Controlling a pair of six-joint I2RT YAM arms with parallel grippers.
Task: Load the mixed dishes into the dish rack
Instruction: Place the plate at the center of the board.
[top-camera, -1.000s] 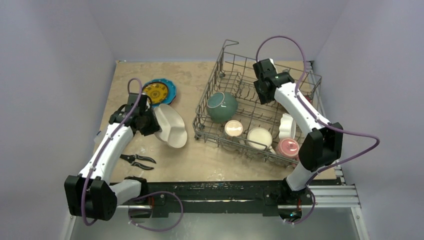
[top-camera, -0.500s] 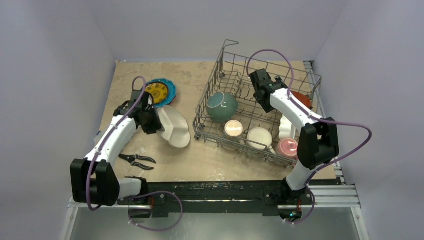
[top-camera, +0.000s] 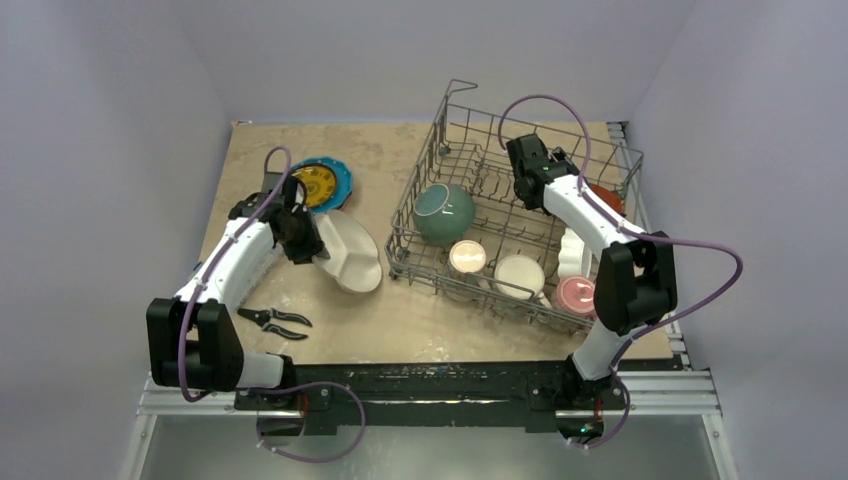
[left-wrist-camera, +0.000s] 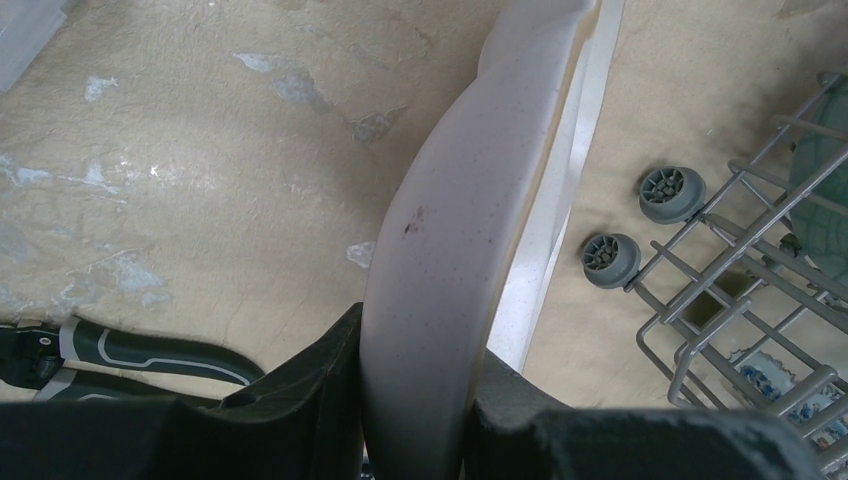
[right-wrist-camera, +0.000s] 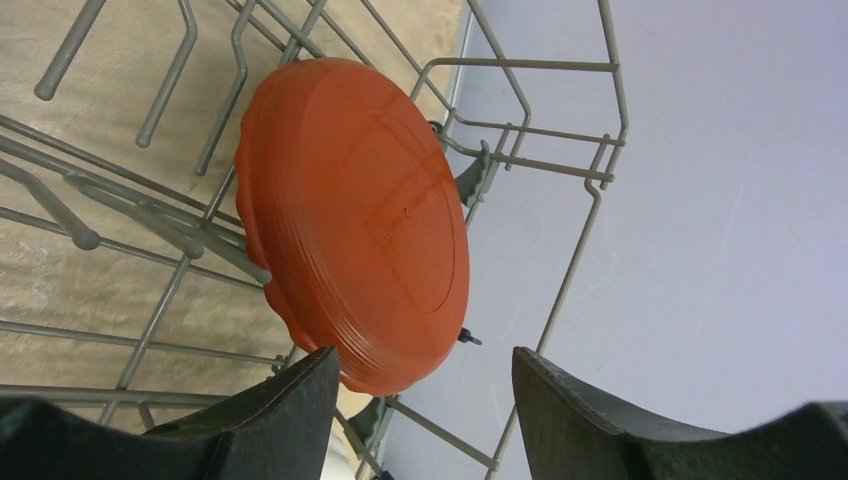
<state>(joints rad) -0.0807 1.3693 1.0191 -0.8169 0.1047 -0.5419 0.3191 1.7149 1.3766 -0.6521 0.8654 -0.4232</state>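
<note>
- Nearest us, at about 8 o'clock on the table (top-camera: 400, 325), black-handled pliers (top-camera: 275, 319) lie flat, apart from every dish.
- Just beyond them, around 9 o'clock, the left gripper (left-wrist-camera: 412, 395) is clenched on the rim of the white divided plate (left-wrist-camera: 440, 230). The plate stands tilted on edge beside the rack's left wall, not inside it. We cannot tell whether its far edge touches the table.
- The dish rack (top-camera: 412, 215) fills the right half, from 2 to 5 o'clock. Along its near side we see a cream mug (top-camera: 467, 258), a small white bowl (top-camera: 519, 275) and a pink mug (top-camera: 576, 293), mouths down.
- Further in, by the rack's left wall, the teal bowl (top-camera: 445, 213) sits tilted.
- The right gripper (right-wrist-camera: 425, 375) hangs in the rack's far part, near 1 o'clock, its fingers spread with nothing between them.
- Just past those fingers, the orange plate (right-wrist-camera: 360, 220) stands upright among the tines, near the rack's side wall.
- Farthest, at 11 o'clock, a blue plate (top-camera: 342, 186) lies flat outside the rack with a yellow plate (top-camera: 310, 186) on top.
</note>
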